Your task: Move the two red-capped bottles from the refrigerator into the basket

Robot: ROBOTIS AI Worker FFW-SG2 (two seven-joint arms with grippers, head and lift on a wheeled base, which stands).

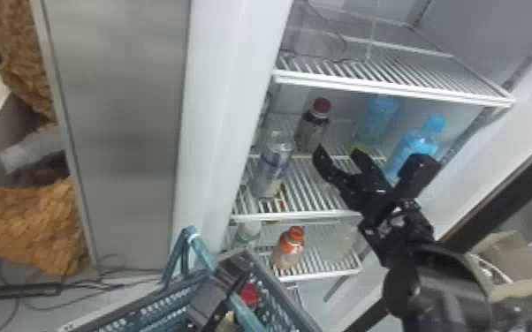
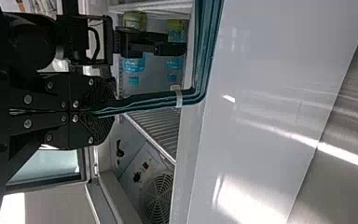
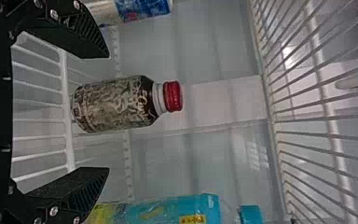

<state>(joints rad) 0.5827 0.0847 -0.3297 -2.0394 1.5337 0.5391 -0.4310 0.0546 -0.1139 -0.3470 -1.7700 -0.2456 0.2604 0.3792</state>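
Note:
A red-capped bottle [image 1: 314, 126] stands upright on the refrigerator's middle shelf. Beyond my right gripper's [image 1: 338, 155] spread fingers is that bottle; in the right wrist view the dark-bodied bottle [image 3: 142, 103] lines up between the fingers of the right gripper [image 3: 108, 112], untouched. Another red cap [image 1: 248, 295] shows inside the blue-green basket [image 1: 159, 304], partly behind its handle. At the basket, my left gripper [image 1: 216, 289] holds the handle; the left wrist view has the left gripper [image 2: 103, 112] shut on the teal basket handle [image 2: 205, 60].
A clear bottle [image 1: 274, 165] stands left of the right gripper, with blue bottles [image 1: 419, 143] to its right. Wire shelves [image 1: 393, 79] run above and below. An orange-capped bottle [image 1: 290, 247] is on the lower shelf. The white refrigerator frame [image 1: 216, 119] rises at the left.

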